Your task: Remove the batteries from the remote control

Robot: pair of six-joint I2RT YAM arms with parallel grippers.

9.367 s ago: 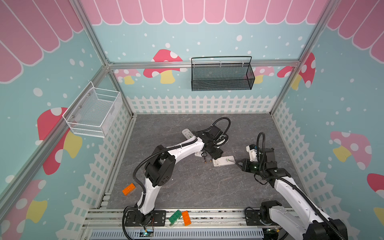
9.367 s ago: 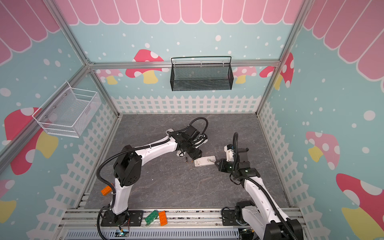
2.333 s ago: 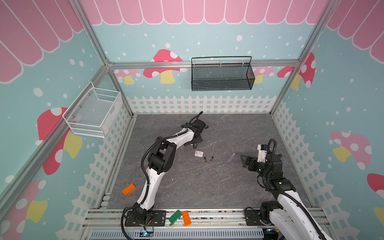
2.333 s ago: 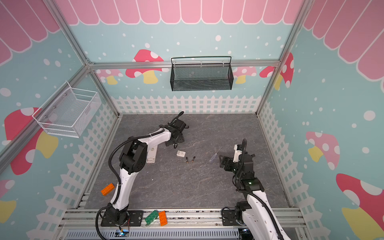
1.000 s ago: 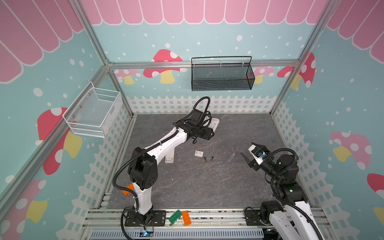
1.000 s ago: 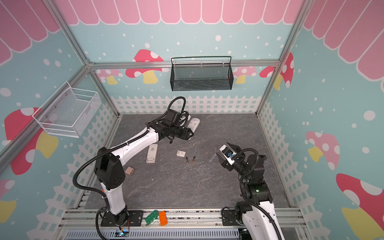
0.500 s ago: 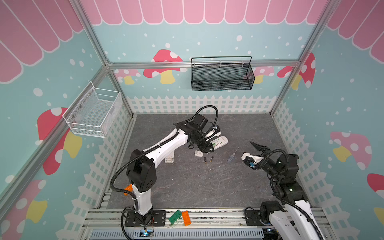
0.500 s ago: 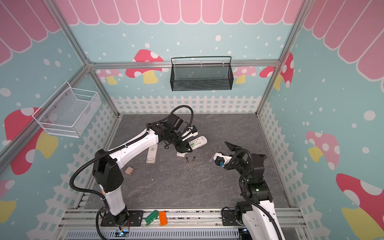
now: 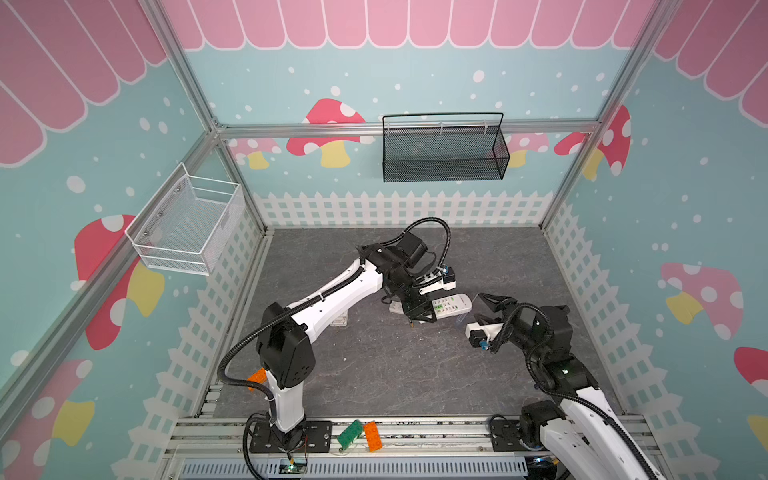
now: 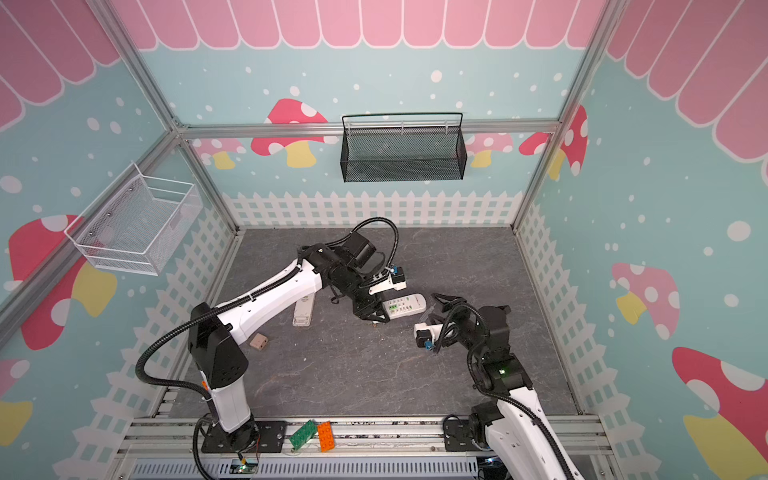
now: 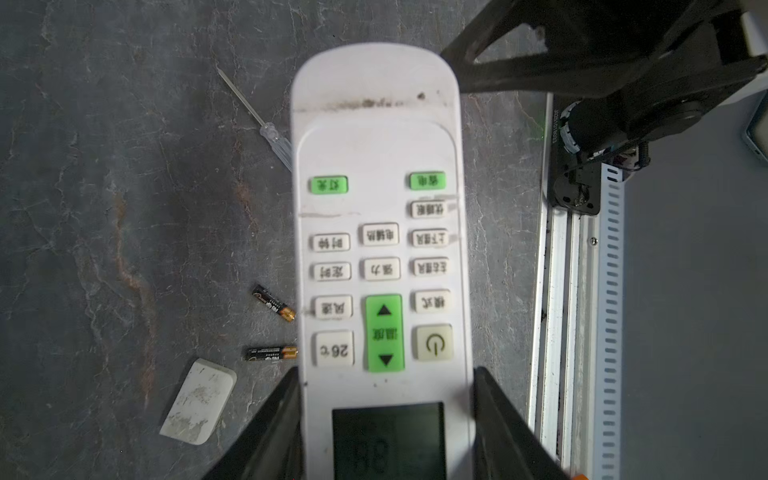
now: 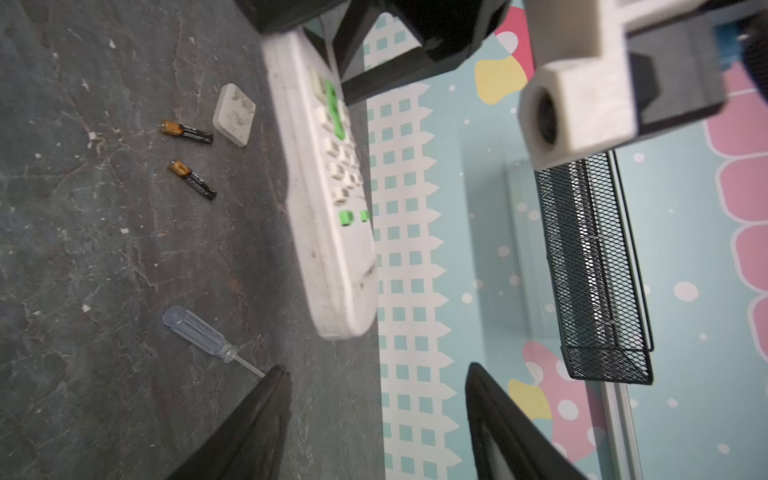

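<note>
1. The remote control (image 11: pixel 378 249) runs out of the left wrist view at its display end; its underside shows nowhere.
2. The screwdriver (image 11: pixel 272 139) handle partly vanishes behind it.
3. In both top views the batteries (image 11: pixel 274 308) are too small to count.

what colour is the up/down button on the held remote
Bright green button with black arrows; clearest in the left wrist view.

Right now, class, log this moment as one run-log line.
left claw: shut on remote | right claw: open, empty, facing remote's end | two batteries, cover, screwdriver: lying on mat
</note>
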